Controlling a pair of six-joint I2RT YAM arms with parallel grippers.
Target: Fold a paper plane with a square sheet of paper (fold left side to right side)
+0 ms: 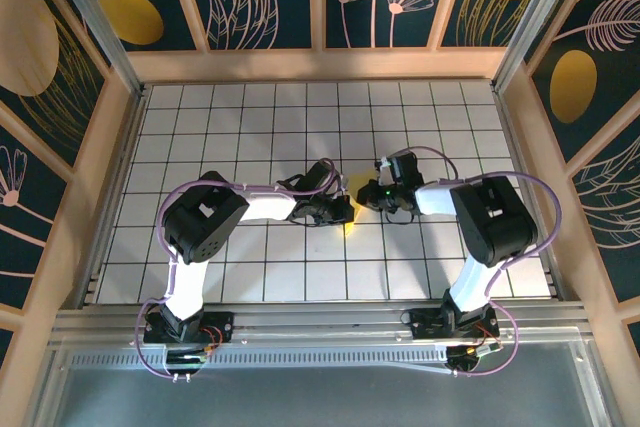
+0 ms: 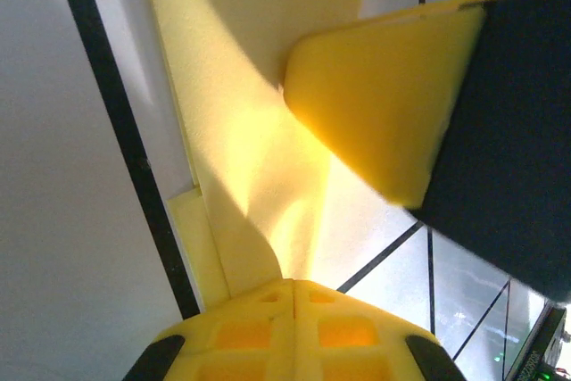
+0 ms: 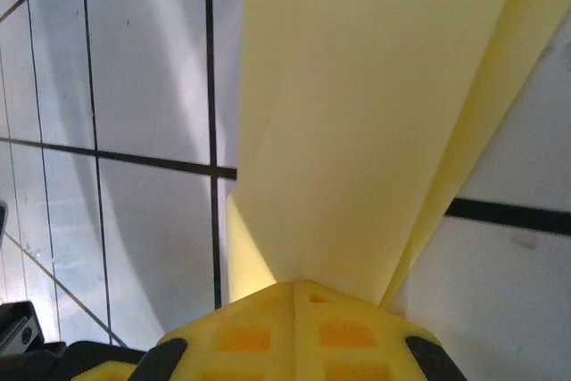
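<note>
Jaws of the left gripper [image 2: 294, 285] are pressed together on a thin, pale yellow, folded paper sheet [image 2: 259, 86]; the right gripper [image 3: 294, 285] pinches its other end, mid-table over the white gridded tabletop [image 1: 250, 127]. It looks light, limp and tearable: best held at layered creases, without pulling apart.

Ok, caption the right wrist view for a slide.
Right gripper shut on folded yellow paper over the grid table.
</note>
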